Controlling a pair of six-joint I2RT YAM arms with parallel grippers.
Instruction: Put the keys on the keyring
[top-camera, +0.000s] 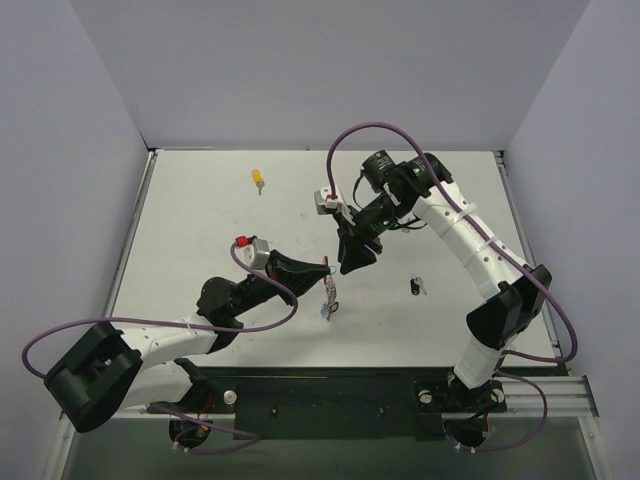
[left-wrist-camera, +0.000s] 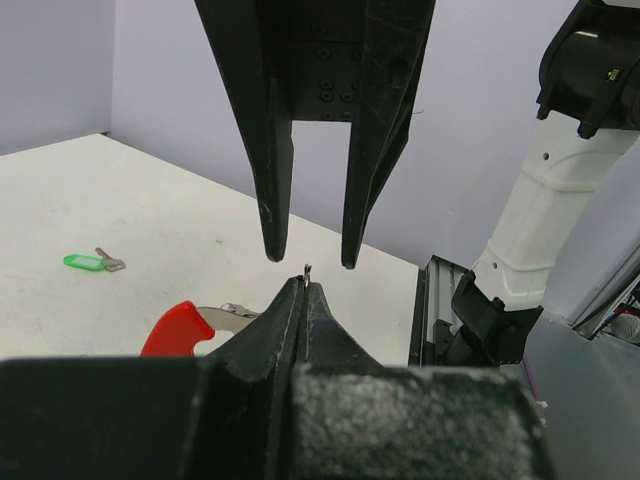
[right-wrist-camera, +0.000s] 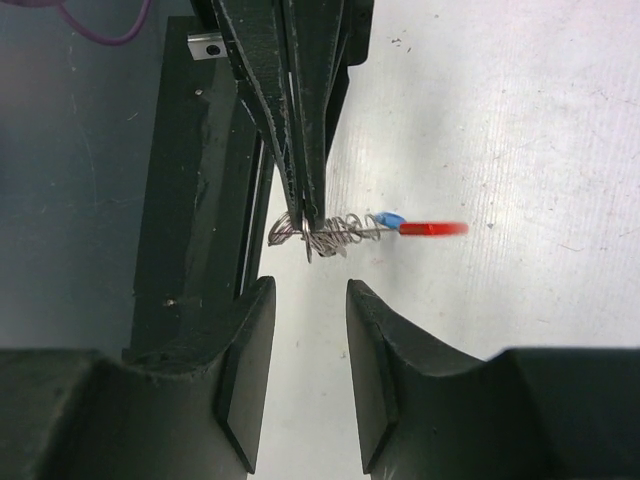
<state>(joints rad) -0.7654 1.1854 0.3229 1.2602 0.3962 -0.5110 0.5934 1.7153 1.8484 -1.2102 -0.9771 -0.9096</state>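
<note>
**Left claw (top-camera: 322, 276) clamped on keyring (top-camera: 328, 296); right claw (top-camera: 352, 266) apart and empty**

Top view:
- The left claw pinches the keyring over the middle of the counter (top-camera: 200, 230), towards the near edge. The ring dangles off its tips.
- The right claw sits just beyond, tips aimed at the ring, with nothing in them.
- The yellow key (top-camera: 258, 180) is well apart, near the back edge, left of centre. The black key (top-camera: 416, 287) lies to the right of both claws.
- I can't see any key on the ring, and I can't make out the green key here.

Left wrist:
- Its own fingers are pressed together, with a sliver of wire poking out at the tips.
- The red tag (left-wrist-camera: 185, 328) hangs low to the left.
- The right claw's fingers come down from above, spread, near the wire but not touching it.
- The green key (left-wrist-camera: 85, 262) lies flat on the counter, well off to the left.

Right wrist:
- Its own fingers are spread with nothing between them.
- The keyring looks like a tangled silvery wire coil. The tag is seen edge-on, with a small blue bit (right-wrist-camera: 388, 218) between coil and tag.
- The left claw bites one end of the coil.

Risks (my judgement):
- The bite on the wire is thin, so a nudge from the right claw could twist the ring or pull it out.
- All three keys are loose and the right claw holds none, so one has to be fetched first. They're tiny and lie flat, so a pinch could skid one away.
- The coil looks springy and tangled, so finding its open end will be fiddly.
</note>
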